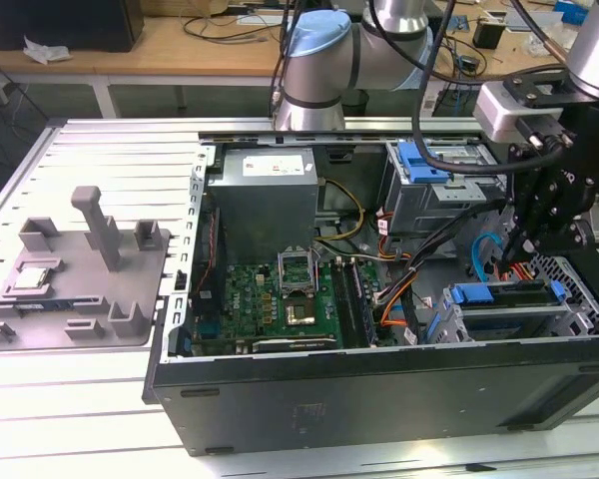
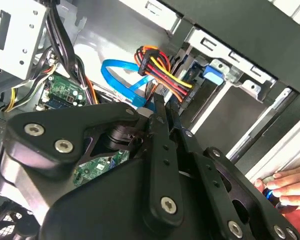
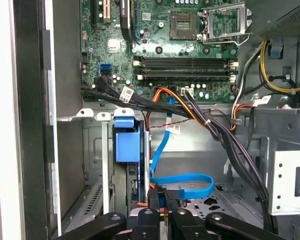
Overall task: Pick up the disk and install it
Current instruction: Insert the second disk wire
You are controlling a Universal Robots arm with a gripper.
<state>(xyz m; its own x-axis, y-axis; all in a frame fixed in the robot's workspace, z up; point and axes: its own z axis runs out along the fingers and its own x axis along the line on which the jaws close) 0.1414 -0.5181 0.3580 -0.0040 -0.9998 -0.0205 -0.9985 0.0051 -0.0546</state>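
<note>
The disk (image 1: 499, 296) sits on edge in the drive bay at the front corner of the open computer case, on the exterior view's right. Its blue plastic bracket (image 3: 127, 142) shows in both wrist views (image 2: 213, 75); most of the drive's body is hidden in the bay. My gripper (image 1: 509, 249) hangs just above that bay. Its black fingers (image 2: 160, 112) lie close together, shut on something small, most likely a cable or its connector. The fingertips (image 3: 157, 196) are right beside the blue data cable (image 3: 182, 182) and the bundle of coloured power wires (image 2: 162, 67).
The case (image 1: 379, 389) lies open with the motherboard (image 1: 280, 299) and many loose cables. A blue latch (image 1: 419, 160) tops the rear drive cage. A grey fixture (image 1: 110, 299) on the exterior view's left holds a small silver chip (image 1: 32, 279). A person's hand (image 2: 285, 185) rests by the case edge.
</note>
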